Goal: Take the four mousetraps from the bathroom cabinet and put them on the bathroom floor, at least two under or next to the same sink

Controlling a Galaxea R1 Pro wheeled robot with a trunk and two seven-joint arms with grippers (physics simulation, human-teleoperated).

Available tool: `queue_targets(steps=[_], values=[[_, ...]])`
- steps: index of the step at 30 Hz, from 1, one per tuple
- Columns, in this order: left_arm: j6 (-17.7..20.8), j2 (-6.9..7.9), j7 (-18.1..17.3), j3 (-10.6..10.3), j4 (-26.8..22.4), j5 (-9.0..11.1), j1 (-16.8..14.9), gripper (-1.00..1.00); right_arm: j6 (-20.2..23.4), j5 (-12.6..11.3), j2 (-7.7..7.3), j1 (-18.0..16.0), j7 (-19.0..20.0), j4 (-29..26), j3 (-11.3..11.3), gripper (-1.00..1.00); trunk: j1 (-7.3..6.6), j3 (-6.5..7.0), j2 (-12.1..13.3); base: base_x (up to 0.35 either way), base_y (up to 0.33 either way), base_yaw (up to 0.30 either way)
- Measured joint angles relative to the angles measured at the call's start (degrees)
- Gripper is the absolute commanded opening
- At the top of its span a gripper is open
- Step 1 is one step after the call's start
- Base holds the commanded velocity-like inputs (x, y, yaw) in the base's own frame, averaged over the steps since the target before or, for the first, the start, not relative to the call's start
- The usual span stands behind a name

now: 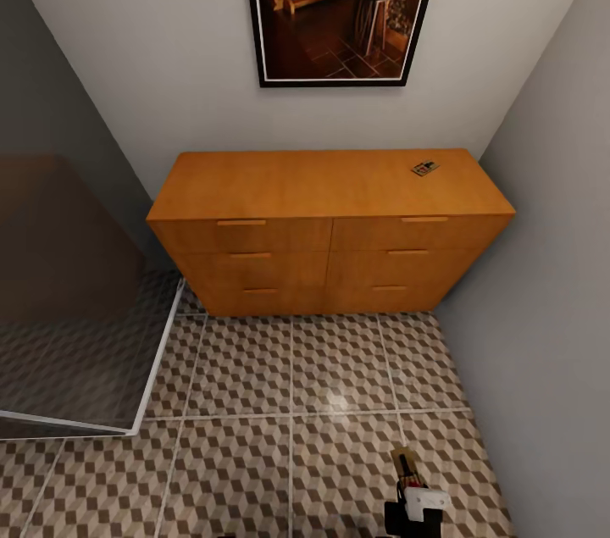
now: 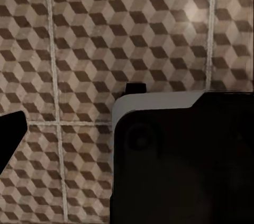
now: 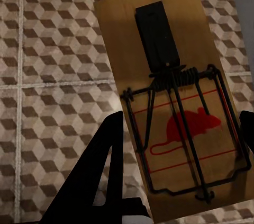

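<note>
Cube-patterned bathroom floor (image 1: 254,436) meets cabinet (image 1: 330,229); 1 mousetrap (image 1: 425,168) on top.

Black end effector (image 3: 174,181) fingers, white wrist block; dark housing, grey-edged

Right gripper (image 3: 180,181) closed on a mousetrap (image 3: 174,97), one dark finger (image 3: 100,176) at each long edge, board projecting beyond the fingertips. Left gripper: one dark finger (image 2: 9,134) visible, state indeterminate.
</note>
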Motion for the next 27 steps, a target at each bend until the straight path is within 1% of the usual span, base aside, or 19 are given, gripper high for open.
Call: queue_targets(steps=[1,2,3,4,5,6,8,9,10,11,14,15,16,18,19,22,23,25,27], values=[[2.12,0.08,0.01,0.06,-2.09,-0.01,0.01,1.0,0.0,0.0,-0.02,0.0,0.06,0.0,0.0,-1.0,0.0,0.0,0.0,0.0,0.0,0.0],[6.03,0.24,0.02,0.06,-6.02,-0.11,0.01,1.0,0.0,-0.01,-0.06,-0.01,0.15,0.0,-0.01,-1.0,0.0,0.0,0.0,0.0,0.0,0.0],[7.97,0.34,0.02,0.09,-8.16,-0.12,0.02,1.0,0.0,-0.01,-0.09,0.01,0.18,0.0,-0.01,-1.0,0.0,0.0,0.0,0.0,0.0,0.0],[11.39,0.47,0.01,0.1,-12.03,-0.22,0.01,1.0,0.0,-0.01,-0.15,0.0,0.23,0.0,-0.02,-1.0,0.0,0.0,0.0,0.0,0.0,0.0],[13.06,0.52,-0.01,0.14,-14.12,-0.24,0.03,1.0,0.0,0.0,-0.17,-0.01,0.25,0.0,-0.01,-1.0,0.0,0.0,0.0,0.0,0.0,0.0],[15.77,0.59,-0.07,0.15,-17.78,-0.24,0.01,1.0,0.0,-0.02,-0.24,0.01,0.27,0.0,-0.05,-1.0,0.0,0.0,0.0,0.0,0.0,0.0],[18.39,0.65,-0.08,0.2,-21.51,-0.22,0.0,1.0,0.01,-0.01,-0.33,0.01,0.29,0.0,-0.06,-1.0,0.0,0.0,0.01,0.0,0.0,0.0],[21.13,0.7,0.17,0.28,-24.89,-0.28,-0.03,1.0,0.0,-0.03,-0.45,0.0,0.3,0.0,-0.09,-1.0,0.0,0.01,0.01,0.0,0.0,0.0],[22.6,0.71,0.42,0.43,-26.68,-0.28,-0.03,1.0,0.02,-0.01,-0.5,0.0,0.3,0.0,-0.07,-1.0,-0.01,0.0,0.01,0.0,0.0,0.0],[24.05,0.71,0.76,0.67,-28.33,-0.3,-0.03,1.0,0.02,-0.01,-0.54,0.01,0.3,0.0,-0.08,-1.0,-0.01,0.0,0.01,0.0,0.0,0.0],[33.01,0.57,3.8,2.95,-38.07,-0.46,-0.06,1.0,0.03,0.0,-0.66,-0.01,0.31,0.0,-0.07,-1.0,-0.01,0.01,0.01,0.0,0.0,0.0],[34.54,0.53,4.24,3.21,-39.86,-0.46,-0.05,1.0,0.03,0.0,-0.67,-0.01,0.31,0.0,-0.07,-1.0,-0.01,0.0,0.01,0.0,0.0,0.0],[37.27,0.48,4.86,3.54,-43.15,-0.5,-0.06,1.0,0.02,0.0,-0.68,0.0,0.33,0.0,-0.08,-1.0,-0.01,0.01,0.01,0.0,0.0,0.0],[39.96,0.44,5.29,3.8,-46.63,-0.5,-0.07,1.0,0.02,0.0,-0.72,0.0,0.34,0.0,-0.09,-1.0,-0.01,0.0,0.01,0.0,0.0,0.0],[42.47,0.42,5.55,3.94,-49.75,-0.52,-0.1,1.0,0.01,-0.01,-0.75,0.01,0.35,0.0,-0.1,-1.0,-0.01,0.01,0.01,0.0,0.0,0.0],[47.46,0.24,5.83,4.17,-55.92,-0.56,-0.2,1.0,0.01,0.0,-0.78,0.05,0.33,0.0,-0.09,-1.0,-0.01,0.0,0.01,0.0,0.0,0.0],[49.88,-0.01,5.9,4.28,-58.65,-0.57,-0.28,1.0,0.01,0.0,-0.78,0.05,0.32,0.0,-0.09,-1.0,-0.01,0.0,0.01,0.0,0.0,0.0],[52.42,-0.45,5.94,4.4,-61.26,-0.61,-0.43,1.0,0.01,0.01,-0.79,0.04,0.34,0.0,-0.09,-1.0,-0.01,0.0,0.01,0.0,0.0,0.0],[56.17,-1.44,6.01,4.63,-64.27,-0.68,-1.23,1.0,0.01,0.0,-0.79,0.03,0.34,0.0,-0.1,-1.0,0.0,0.0,0.01,0.0,0.0,0.0]])
